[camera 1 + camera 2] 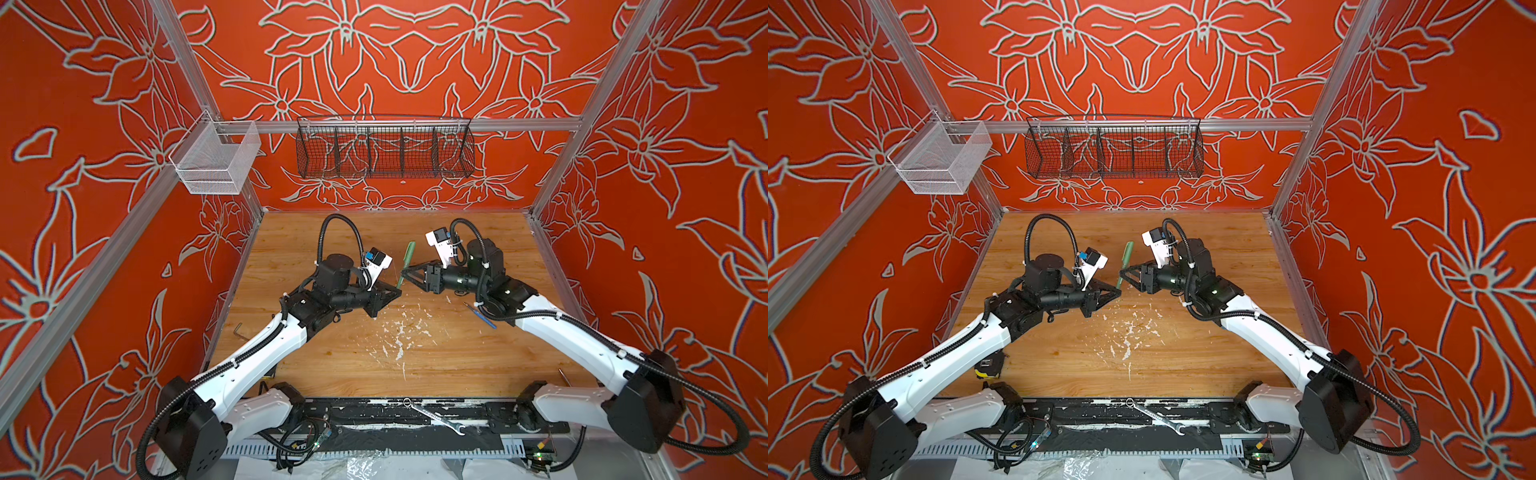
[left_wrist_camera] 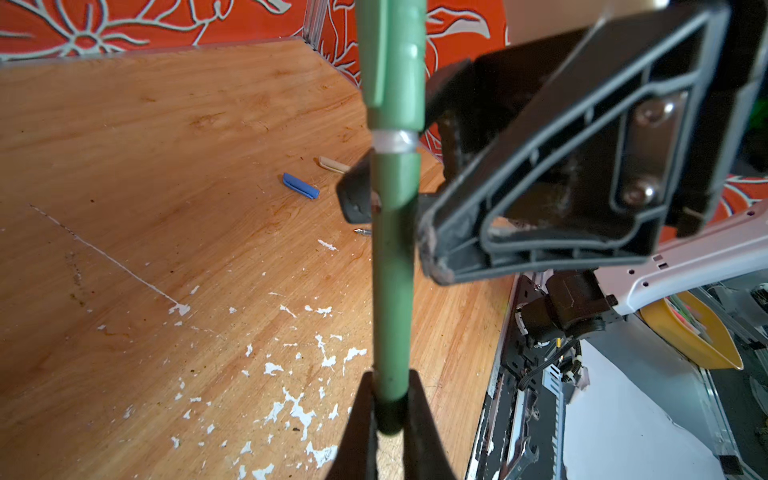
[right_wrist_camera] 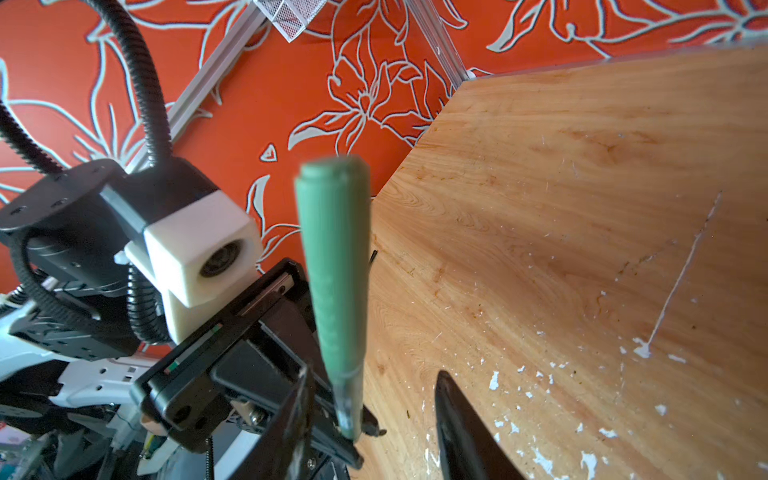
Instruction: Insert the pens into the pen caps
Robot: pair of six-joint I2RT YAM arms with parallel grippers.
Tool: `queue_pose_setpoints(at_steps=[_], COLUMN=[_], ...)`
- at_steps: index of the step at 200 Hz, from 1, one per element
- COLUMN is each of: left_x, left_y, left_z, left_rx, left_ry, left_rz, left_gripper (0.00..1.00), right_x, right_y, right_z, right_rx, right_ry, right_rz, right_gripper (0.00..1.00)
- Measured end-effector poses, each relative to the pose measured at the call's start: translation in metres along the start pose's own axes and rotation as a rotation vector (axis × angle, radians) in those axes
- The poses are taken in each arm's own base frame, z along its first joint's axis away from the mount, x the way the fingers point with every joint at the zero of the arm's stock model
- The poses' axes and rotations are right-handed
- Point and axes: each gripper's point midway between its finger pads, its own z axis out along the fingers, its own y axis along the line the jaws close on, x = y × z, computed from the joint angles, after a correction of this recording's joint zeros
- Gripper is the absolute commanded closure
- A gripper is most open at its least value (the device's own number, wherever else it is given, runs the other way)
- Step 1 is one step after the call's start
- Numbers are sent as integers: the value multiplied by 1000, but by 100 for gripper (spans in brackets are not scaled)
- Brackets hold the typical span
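A green pen (image 1: 401, 277) stands nearly upright above the table's middle, with the green pen cap (image 1: 409, 251) on its upper end. In the left wrist view a clear band shows between the cap (image 2: 390, 62) and the barrel (image 2: 392, 291). My left gripper (image 2: 390, 386) is shut on the barrel's bottom end. My right gripper (image 3: 374, 374) is open, its fingers (image 2: 540, 187) apart on either side of the pen just below the cap (image 3: 336, 249). A blue cap (image 2: 300, 191) and a beige cap (image 2: 332, 164) lie on the table. A blue pen (image 1: 482, 316) lies beside the right arm.
A hex key (image 1: 237, 330) lies at the table's left edge and a silver wrench (image 1: 436, 419) on the front rail. A tape measure (image 1: 988, 368) sits by the left arm. A white mesh basket (image 1: 216, 160) and a black wire basket (image 1: 384, 151) hang on the walls.
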Motion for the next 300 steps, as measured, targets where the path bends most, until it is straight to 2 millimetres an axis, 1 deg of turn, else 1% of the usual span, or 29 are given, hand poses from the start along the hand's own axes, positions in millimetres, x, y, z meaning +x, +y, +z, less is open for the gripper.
queue_pose_setpoints(at_steps=[19, 35, 63, 84, 102, 129, 149, 190, 238, 266, 300], left_x=[1, 4, 8, 15, 22, 27, 27, 24, 26, 26, 26], left_y=[3, 5, 2, 1, 1, 0, -1, -3, -4, -4, -4], left_z=[4, 8, 10, 10, 10, 11, 10, 8, 7, 7, 7], left_rx=[1, 5, 29, 43, 52, 63, 69, 74, 76, 76, 76], left_ry=[5, 18, 27, 37, 48, 56, 52, 42, 41, 41, 41], left_rz=[-4, -11, -14, -20, -28, -36, -35, -30, -28, -28, -27], left_gripper=[100, 100, 100, 100, 100, 100, 100, 100, 100, 100, 100], right_x=[4, -1, -22, -40, -50, -55, -57, -54, -51, -57, -63], right_y=[-1, 0, -1, -4, -3, -1, -2, -8, -19, -14, -4], right_z=[-10, -22, -44, -49, -45, -36, -32, -29, -16, -11, -9], right_rx=[32, 61, 91, 102, 88, 57, 52, 71, 70, 21, -33], right_ry=[-9, -36, -109, -138, -135, -110, -100, -77, -51, -64, -81], right_rz=[-2, -15, -43, -56, -67, -70, -71, -69, -31, -21, -27], right_gripper=[40, 40, 39, 37, 36, 36, 36, 35, 36, 36, 41])
